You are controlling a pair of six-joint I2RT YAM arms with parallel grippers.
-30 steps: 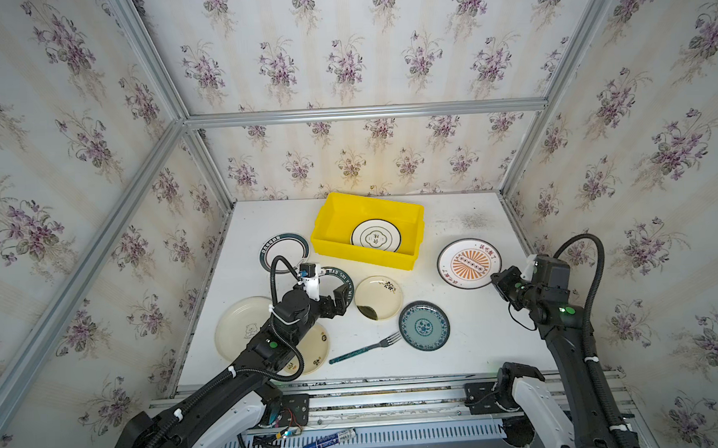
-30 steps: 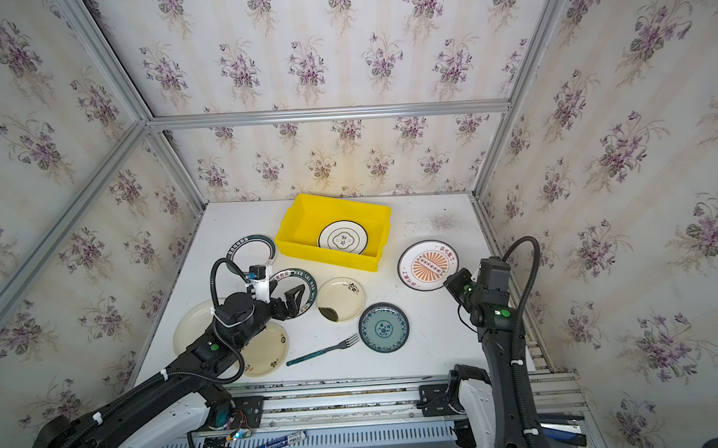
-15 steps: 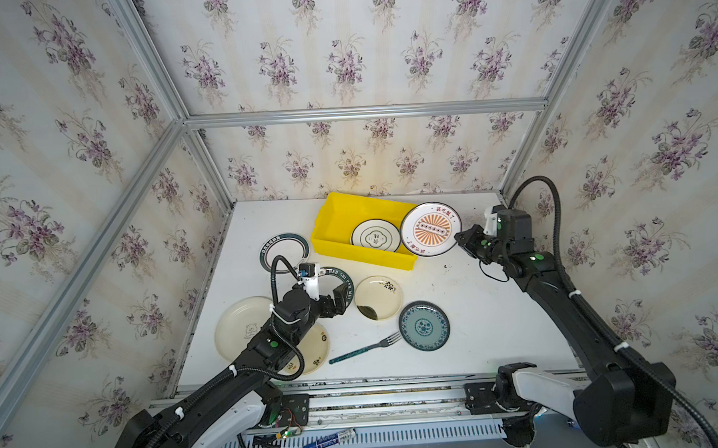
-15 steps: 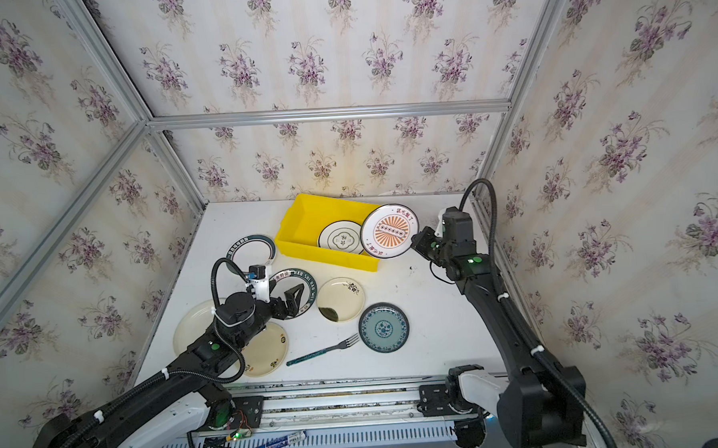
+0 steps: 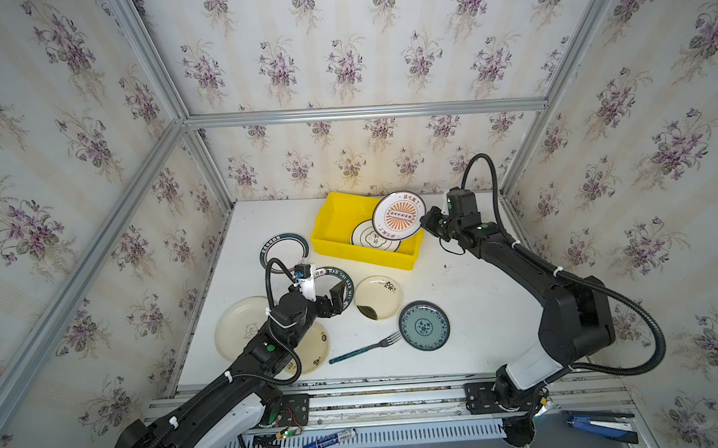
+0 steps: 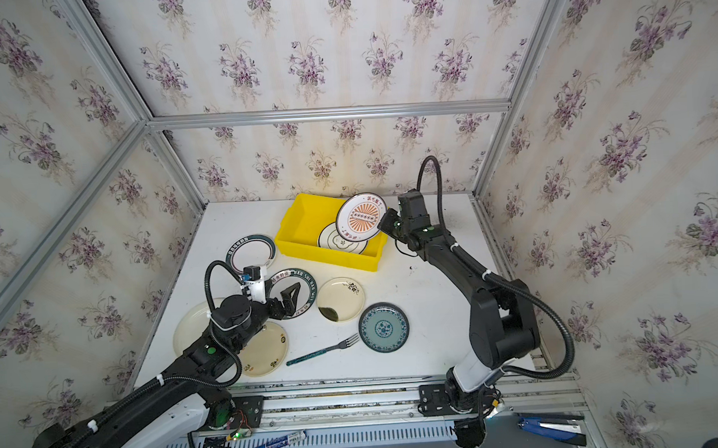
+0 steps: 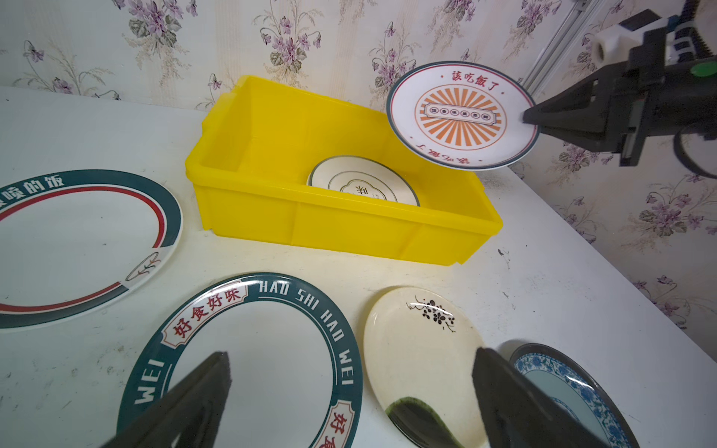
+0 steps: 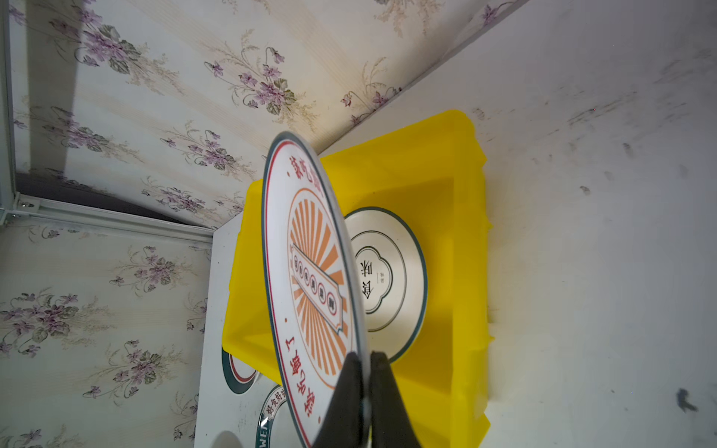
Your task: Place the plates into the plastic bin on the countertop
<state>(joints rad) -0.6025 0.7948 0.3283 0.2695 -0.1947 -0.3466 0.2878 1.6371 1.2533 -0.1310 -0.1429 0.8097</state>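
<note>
Right now the orange plate point(image 5: 398, 215) hangs in the air over the yellow bin point(image 5: 363, 260), above the end nearest the right arm. It is tipped, not flat. The right tool point(image 7: 529, 118) is pinched shut on the plate's thin edge, with one finger on each side, so the plate sticks out from it like a lollipop. Grabbing the edge is probably the easy way to lift a flat plate off the surface point(image 5: 477, 311).

Under it, a white plate point(image 8: 388, 271) with a dark ring already lies flat in the bin, at that same end. I think the orange plate will land on top of it or partly next to it. It is not in the bin yet and should go lower first, so it does not drop hard.

Six more plates wait on the surface in front of the bin. The left tool point(image 6: 289, 296) is wide open and holds nothing. It is held well up by the lettered plate point(image 7: 240, 349) with the green rim, and looks ready to take that one next.

A fork point(image 5: 365, 349) lies near the blue plate point(image 5: 424, 325). It does not belong in the bin.
</note>
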